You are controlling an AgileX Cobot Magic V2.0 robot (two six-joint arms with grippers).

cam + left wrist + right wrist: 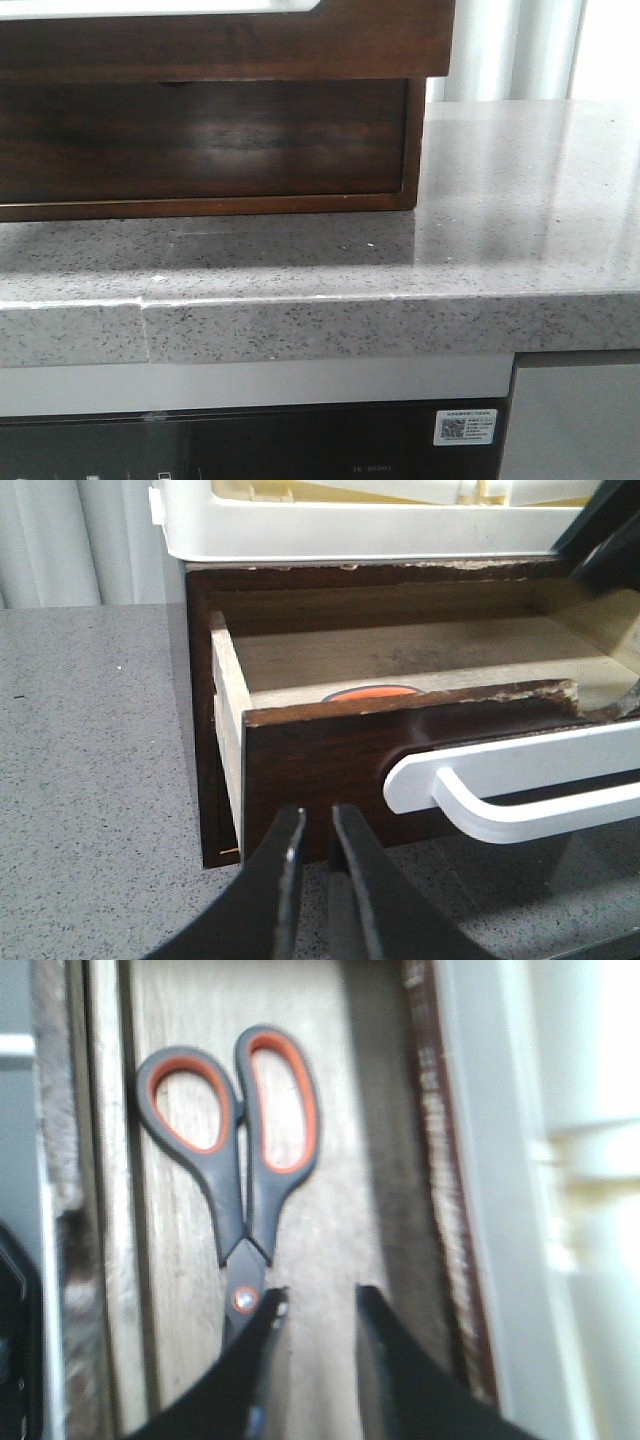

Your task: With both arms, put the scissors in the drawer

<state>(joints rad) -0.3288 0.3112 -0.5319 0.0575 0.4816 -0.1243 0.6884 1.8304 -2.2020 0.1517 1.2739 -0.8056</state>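
Scissors are what you are stowing, but start with the big things. Your wooden cabinet (210, 140) sits on the speckled grey countertop (520, 220), filling the upper left of the front view, and neither arm shows in that view at all. In the left wrist view the drawer (330, 770) stands pulled out of the cabinet, its pale wooden floor open to the camera and a white handle (520, 790) across its dark front. A white plastic bin (360, 525) rests on top of the cabinet above it.

Your left gripper (312, 830) hangs just in front of the drawer front, beside the handle's end, its fingers almost together with only a thin slit between them and nothing held. Your right gripper (318, 1305) hovers over the drawer's inside, fingers apart and empty.

The scissors (235, 1160) lie flat on the drawer floor near the front panel, blades closed and running under the right gripper's near finger. An orange sliver behind the drawer front in the left wrist view is probably one handle loop.

So I judge placing done and closing the drawer left. You would lift the right arm clear of the cavity first, then have the left push the front squarely in.
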